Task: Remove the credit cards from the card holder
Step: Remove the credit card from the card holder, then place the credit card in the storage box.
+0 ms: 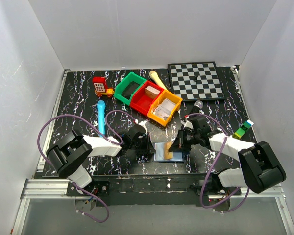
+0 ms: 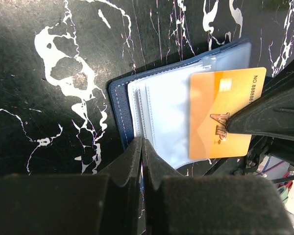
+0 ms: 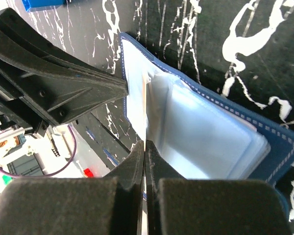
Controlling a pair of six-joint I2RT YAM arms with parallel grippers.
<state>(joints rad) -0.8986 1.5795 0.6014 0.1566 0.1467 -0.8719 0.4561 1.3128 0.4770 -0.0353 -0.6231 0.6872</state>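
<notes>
table (image 1: 78, 98): black marbled top; work happens at its near edge, between the two arm bases, where both arms reach.
yellow bin (image 1: 173, 101): just behind the work spot; maybe the drop place for cards, only a guess.
card holder (image 2: 118, 90): lies open and flat on the table, navy cover down, pale panels up so the pockets face the grippers.
left gripper (image 2: 142, 147): fingers together on the holder's left edge, looks clamped on it; likely anchors the case against the pull.
right gripper (image 3: 145, 152): fingers pressed together on the card, seen edge-on from its own wrist.
clear sleeve (image 2: 166, 112): card overlaps it, part in, part out.
orange card (image 2: 213, 105): pinched at its outer end; extraction underway, not out yet.
</notes>
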